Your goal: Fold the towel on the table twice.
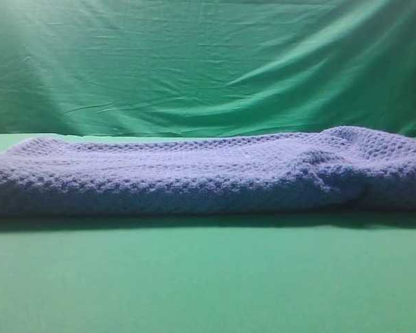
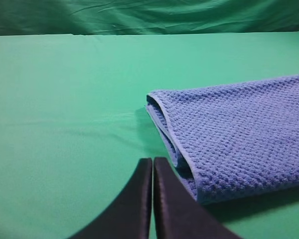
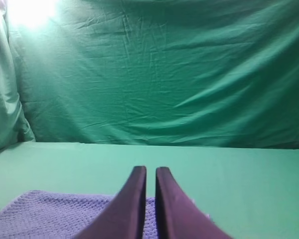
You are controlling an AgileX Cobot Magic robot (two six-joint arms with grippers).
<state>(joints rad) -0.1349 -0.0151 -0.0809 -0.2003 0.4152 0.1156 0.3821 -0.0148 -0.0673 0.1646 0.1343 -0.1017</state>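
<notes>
The left pincer [image 2: 153, 160] is clenched with its jaws together, holding nothing; the towel [image 2: 239, 134] lies folded just to its right, with the layered edge nearest the tips. The right pincer [image 3: 150, 170] shows a narrow gap between its jaws and grips nothing; the towel sits below and behind its tips. One towel, two pincers. The green counter [image 1: 208, 277] carries the towel; a wrinkled green backdrop [image 1: 208, 62] hangs behind.

High view: sitting low, facing the towel [image 1: 194, 177] side-on, close.
Wrist views: looking forward over the table [image 2: 65, 99]; all sharing the towel.
</notes>
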